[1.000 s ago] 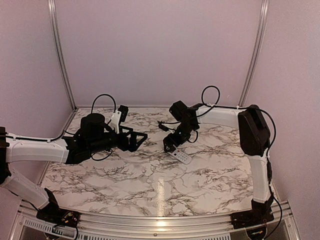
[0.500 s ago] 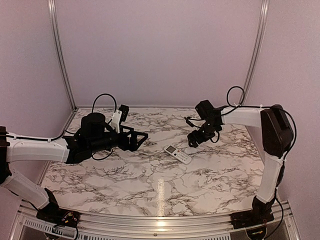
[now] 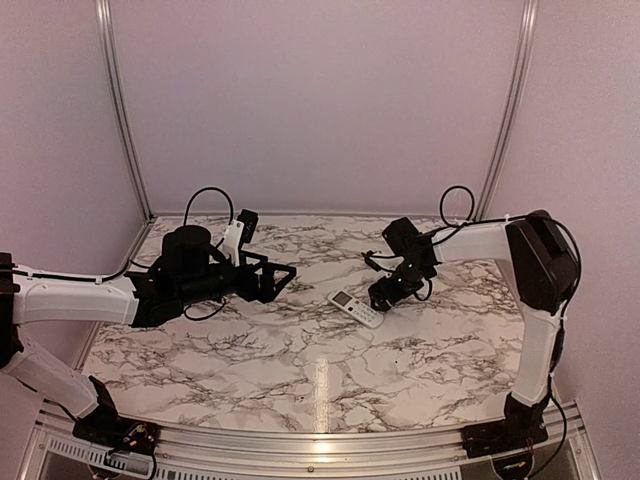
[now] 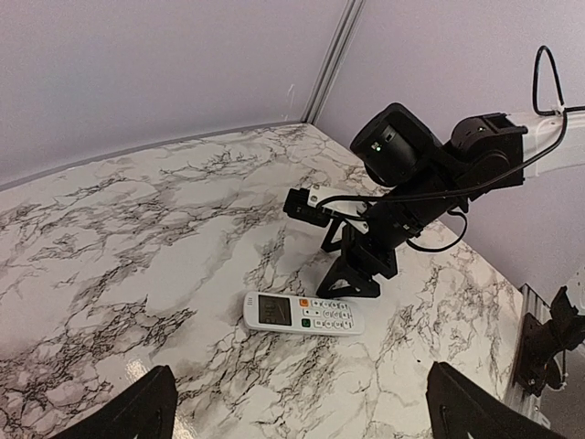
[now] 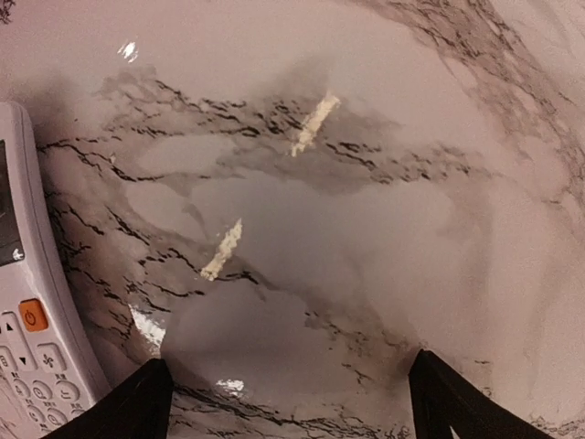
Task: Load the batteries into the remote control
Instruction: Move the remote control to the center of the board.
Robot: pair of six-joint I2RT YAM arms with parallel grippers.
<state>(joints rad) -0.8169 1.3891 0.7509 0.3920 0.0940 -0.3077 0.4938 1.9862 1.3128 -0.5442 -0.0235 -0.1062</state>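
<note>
Reaching right arm: its white forearm runs from a raised elbow at the right edge of the table in toward the middle, and the black wrist tips steeply downward.
Right gripper: it points at the marble just beside the remote control, on that handset's right. Its fingers are spread wide with only bare tabletop between them. Whether the tips touch the surface cannot be told.
Left arm: it lies stretched low and nearly level from the left side, with a black cable looping over the wrist.
Left gripper: it is held above the table and well apart from the handset, aimed toward it. Its fingers are splayed far apart and hold nothing.
Remote control, position: it lies flat and face up near the table's centre, between the two grippers and much closer to the right one.
Remote control, look: a slim white plastic bar with rounded corners, a small grey screen at one end, then rows of tiny buttons, one of them orange.
Table: a glossy white marble pattern with black veins, edged by an aluminium rail.
Pale streaks: two short tan slivers show on the marble in the right wrist view, too blurred to identify.
</note>
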